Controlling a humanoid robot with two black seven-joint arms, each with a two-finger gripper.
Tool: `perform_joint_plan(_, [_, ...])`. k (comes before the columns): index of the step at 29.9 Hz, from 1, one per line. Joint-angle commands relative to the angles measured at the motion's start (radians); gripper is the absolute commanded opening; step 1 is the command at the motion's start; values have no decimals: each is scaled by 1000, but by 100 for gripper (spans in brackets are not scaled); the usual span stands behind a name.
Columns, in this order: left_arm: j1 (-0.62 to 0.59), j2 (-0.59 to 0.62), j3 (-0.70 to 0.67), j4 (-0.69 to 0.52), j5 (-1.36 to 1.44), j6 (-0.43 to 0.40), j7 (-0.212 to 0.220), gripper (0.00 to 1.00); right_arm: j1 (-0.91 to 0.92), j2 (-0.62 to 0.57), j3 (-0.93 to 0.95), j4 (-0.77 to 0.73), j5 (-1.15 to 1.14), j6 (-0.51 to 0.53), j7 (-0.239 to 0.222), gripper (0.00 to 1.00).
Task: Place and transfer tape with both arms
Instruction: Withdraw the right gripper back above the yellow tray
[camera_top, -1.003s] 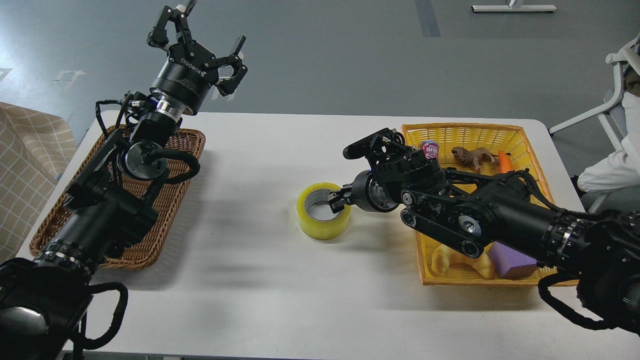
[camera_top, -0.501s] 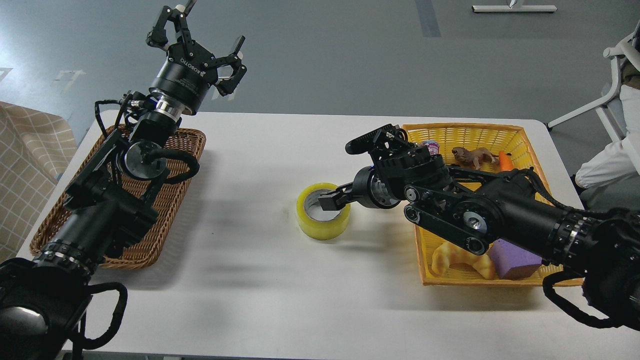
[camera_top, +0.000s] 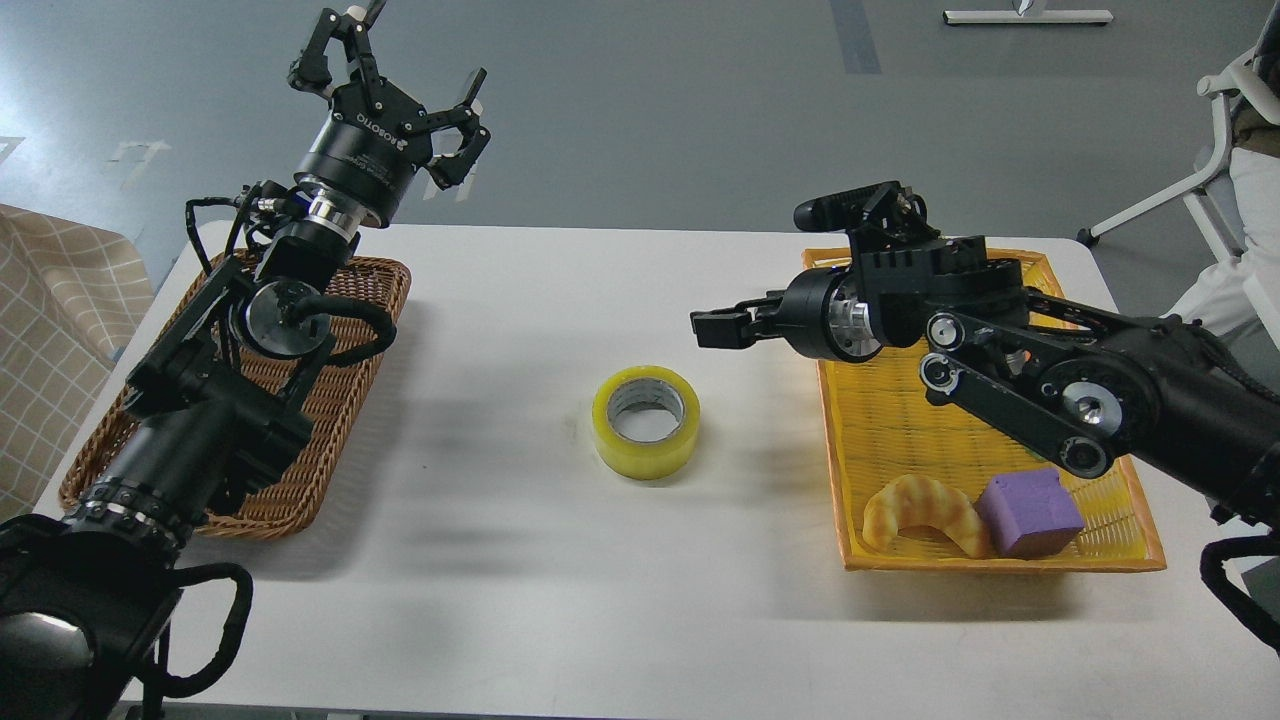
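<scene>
The tape (camera_top: 646, 421), a yellowish roll with a grey-white core, lies flat on the white table (camera_top: 560, 590) near its middle, with nothing touching it. My right gripper (camera_top: 716, 322) hovers above and to the right of the roll, fingers pointing left and wide open, holding nothing. My left gripper (camera_top: 400, 78) is raised high over the far left table edge, fingers spread wide and empty, far from the tape.
A brown wicker basket (camera_top: 375, 290) lies under my left arm. A yellow basket (camera_top: 900, 440) at the right holds a croissant (camera_top: 920, 510) and a purple block (camera_top: 1030, 512); my right arm hides its far part. A white chair (camera_top: 1225, 130) stands at the far right.
My right gripper has let go of the tape and risen up and to the right, away from the roll. The tape stays on the table. The left arm has barely moved.
</scene>
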Motion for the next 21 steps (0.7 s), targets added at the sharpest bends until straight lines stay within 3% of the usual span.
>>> perform_joint_plan(1, [-2, 1, 0, 0, 0, 0, 0, 98, -65, -21, 137, 4, 96, 0, 1, 99])
perform_joint_plan(6, [1, 1, 2, 0, 2, 0, 5, 98, -152, -32, 341, 4, 247, 0, 6, 100])
perform_joint_plan(21, [-5, 7, 3, 0, 17, 0, 3, 98, -361, -13, 702, 11, 750, 0, 11, 100])
